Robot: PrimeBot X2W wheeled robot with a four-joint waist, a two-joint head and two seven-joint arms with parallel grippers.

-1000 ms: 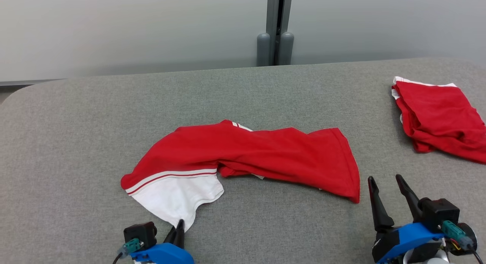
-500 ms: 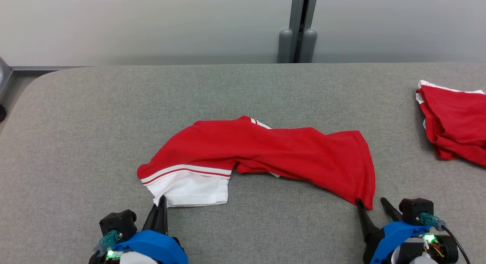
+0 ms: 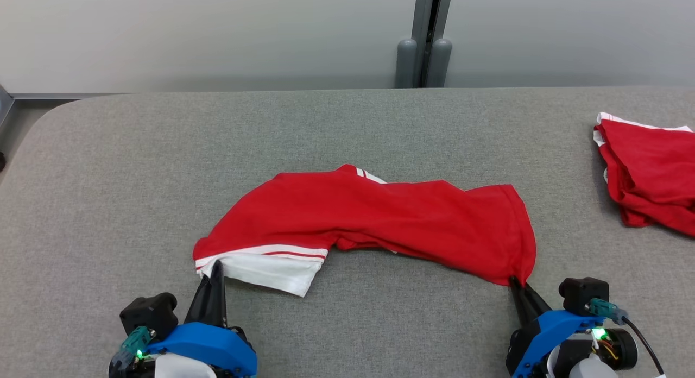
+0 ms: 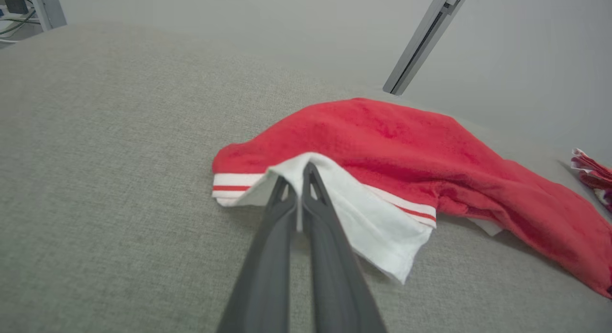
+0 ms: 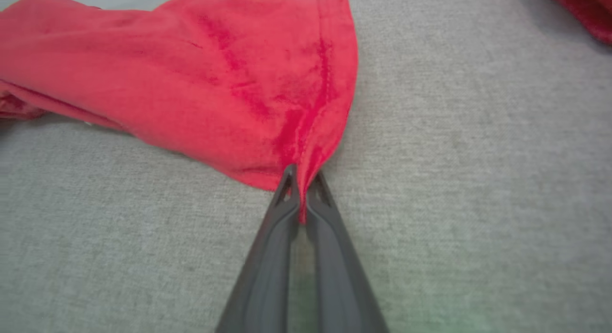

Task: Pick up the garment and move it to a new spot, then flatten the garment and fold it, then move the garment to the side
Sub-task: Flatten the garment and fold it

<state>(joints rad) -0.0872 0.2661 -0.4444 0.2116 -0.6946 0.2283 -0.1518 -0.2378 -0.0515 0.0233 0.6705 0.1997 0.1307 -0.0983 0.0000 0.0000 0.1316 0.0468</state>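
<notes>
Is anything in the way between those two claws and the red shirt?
Nothing visible: the left gripper pinches the garment by its white corner, the right gripper by its red hem. Another red pile lies far right.

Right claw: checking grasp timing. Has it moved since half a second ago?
Yes. Against the wall post, the right claw has edged slightly left and shut on the red shirt's corner.
</notes>
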